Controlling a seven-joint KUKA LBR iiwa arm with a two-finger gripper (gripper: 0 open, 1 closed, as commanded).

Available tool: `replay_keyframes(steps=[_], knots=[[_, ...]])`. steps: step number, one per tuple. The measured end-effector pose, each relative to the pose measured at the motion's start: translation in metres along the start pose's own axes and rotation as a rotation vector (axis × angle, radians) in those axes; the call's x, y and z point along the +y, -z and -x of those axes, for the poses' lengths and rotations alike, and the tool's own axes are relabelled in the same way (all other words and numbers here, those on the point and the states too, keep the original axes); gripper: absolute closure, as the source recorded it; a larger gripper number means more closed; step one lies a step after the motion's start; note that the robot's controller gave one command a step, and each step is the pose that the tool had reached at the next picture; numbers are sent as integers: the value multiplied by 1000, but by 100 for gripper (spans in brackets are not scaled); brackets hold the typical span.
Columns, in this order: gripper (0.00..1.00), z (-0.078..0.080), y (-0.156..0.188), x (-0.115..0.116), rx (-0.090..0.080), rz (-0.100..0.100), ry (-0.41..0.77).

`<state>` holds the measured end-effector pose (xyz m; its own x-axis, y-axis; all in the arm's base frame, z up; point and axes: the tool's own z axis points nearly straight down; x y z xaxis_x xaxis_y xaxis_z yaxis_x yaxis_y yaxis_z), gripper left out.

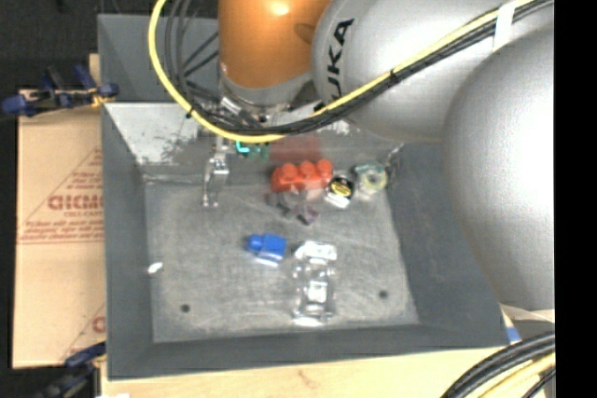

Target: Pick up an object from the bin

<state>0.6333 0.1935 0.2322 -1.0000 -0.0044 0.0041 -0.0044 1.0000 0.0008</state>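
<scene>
My gripper (213, 193) hangs under the orange wrist cover, low over the back left of the bin floor, with nothing seen in it. A red block with round knobs (301, 174) lies to the gripper's right on a dark grey piece (300, 204). A small blue object (266, 247) lies on the floor in front of the gripper and slightly to the right. Beside the blue object is a clear plastic package (314, 282).
A small yellow and black round thing (338, 192) and a pale greenish clear thing (370, 179) lie right of the red block. A tiny white scrap (155, 268) sits near the left wall. The arm covers the bin's back right.
</scene>
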Motion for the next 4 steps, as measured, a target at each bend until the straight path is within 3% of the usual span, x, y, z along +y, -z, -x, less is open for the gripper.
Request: replay_keyframes(steps=[1, 2, 3, 4], knots=[[0, -31, -87, -88, -2, -4, 295], [0, -36, -146, -128, -3, -3, 585], [0, -54, -156, -126, -26, -7, 800], [0, -70, -156, -108, -23, -10, 1198]])
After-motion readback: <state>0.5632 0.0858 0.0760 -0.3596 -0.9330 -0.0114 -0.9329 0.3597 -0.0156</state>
